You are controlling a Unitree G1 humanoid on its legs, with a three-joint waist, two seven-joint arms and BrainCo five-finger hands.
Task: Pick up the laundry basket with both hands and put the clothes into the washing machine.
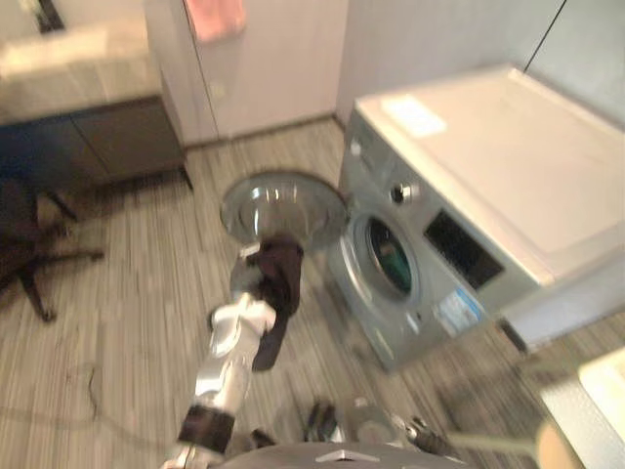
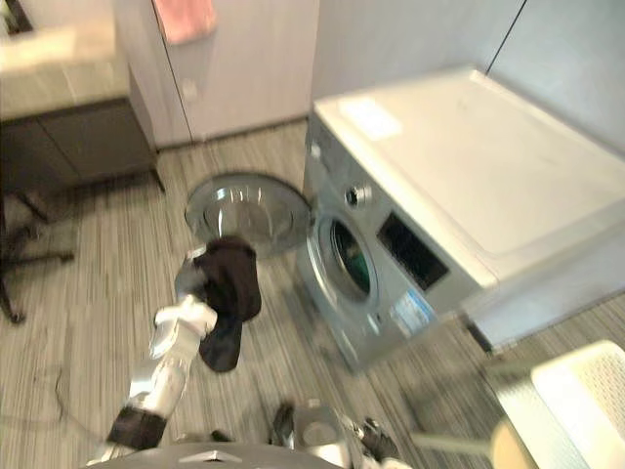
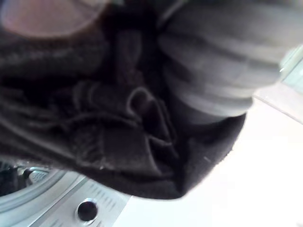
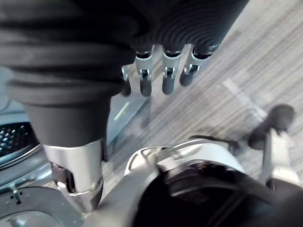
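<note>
The left hand (image 2: 191,277) is raised in front of the robot with a dark garment (image 2: 230,293) bunched against it. In the left wrist view the cloth fills the space past the ribbed cover, and the hand seems clamped on a fold of it, though the cloth hides most of the fingers. The rest of the garment hangs loose below the hand, clear of the floor.

The hand and garment sit just beside the round door (image 1: 283,207) of the washing machine (image 1: 459,166). The door is swung wide open towards the robot's left. The drum opening (image 1: 389,256) lies to the right of the garment, near it but not touching, and something green shows inside. 1 control knob (image 3: 87,210) on the machine's front panel shows beyond the cloth in the left wrist view.

The right hand (image 4: 169,75) hangs low over the striped floor, its fingers relaxed and holding nothing.

A white perforated basket (image 2: 584,391) sits on a beige chair at the robot's far right, well apart from both hands. A counter (image 1: 68,59) with dark cabinets runs along the far left wall.
</note>
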